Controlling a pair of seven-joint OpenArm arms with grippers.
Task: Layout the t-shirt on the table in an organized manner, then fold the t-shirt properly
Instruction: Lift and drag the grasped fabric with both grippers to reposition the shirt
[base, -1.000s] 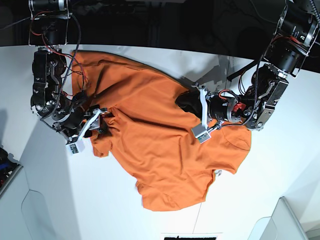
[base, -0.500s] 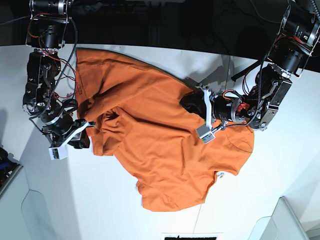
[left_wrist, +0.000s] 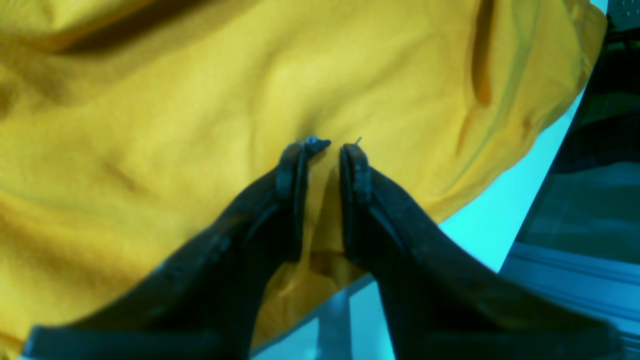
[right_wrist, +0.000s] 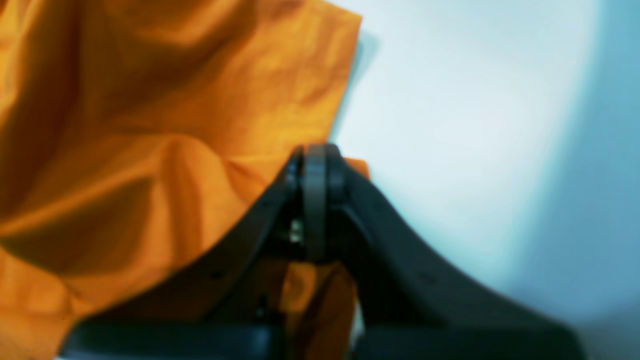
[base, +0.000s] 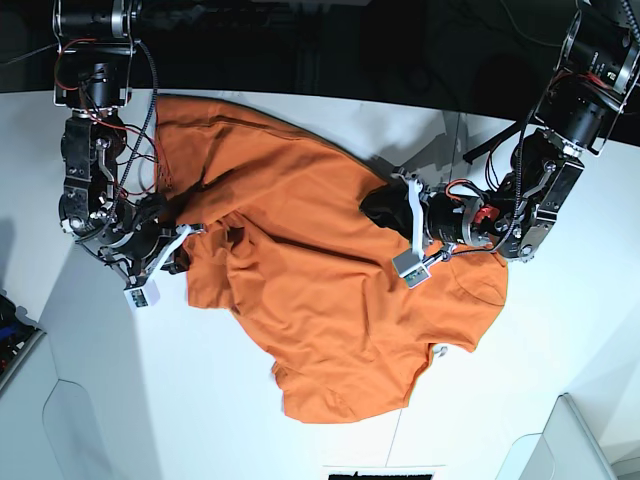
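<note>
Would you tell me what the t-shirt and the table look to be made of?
The t-shirt looks like soft matte knit cloth, likely cotton: it creases and drapes. The table seems a hard, smooth white laminate or plastic with faint sheen; I can't tell which.

My base view looks straight down from overhead, taking in the table, the shirt and both arms. Each wrist view sits just behind its fingers, looking along them, very close to cloth. All three share the shirt; the right wrist view is blurred.
</note>
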